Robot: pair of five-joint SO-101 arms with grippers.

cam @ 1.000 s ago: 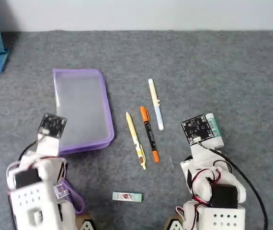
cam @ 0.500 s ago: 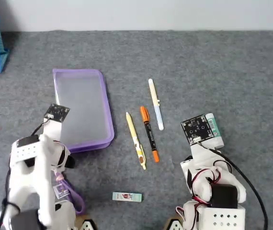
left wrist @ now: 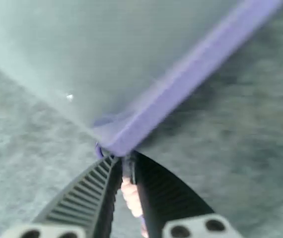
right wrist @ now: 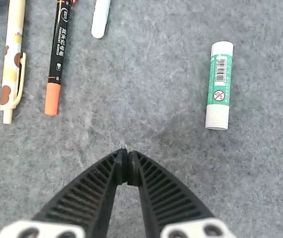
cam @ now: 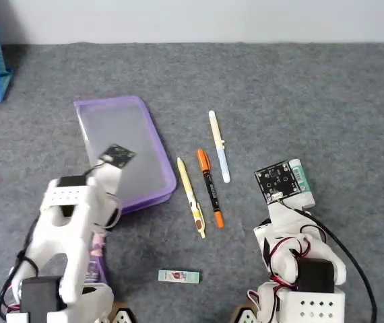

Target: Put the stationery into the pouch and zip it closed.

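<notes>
at the pouch [cam: 121, 134] corner, left gripper [left wrist: 126, 161] clenched on the zip pull [left wrist: 129, 191], long side running ahead; right gripper [right wrist: 127, 168] shut empty, nearer the pens [right wrist: 58, 54]

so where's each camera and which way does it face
High view: fixed overhead, facing down on the grey table; both arms show.
Left wrist view: wrist-mounted, past left fingers shut on the clear purple-edged pouch.
Right wrist view: wrist-mounted, down past shut right fingers at table.
Shared: high and right wrist show the green-and-white glue stick.
</notes>
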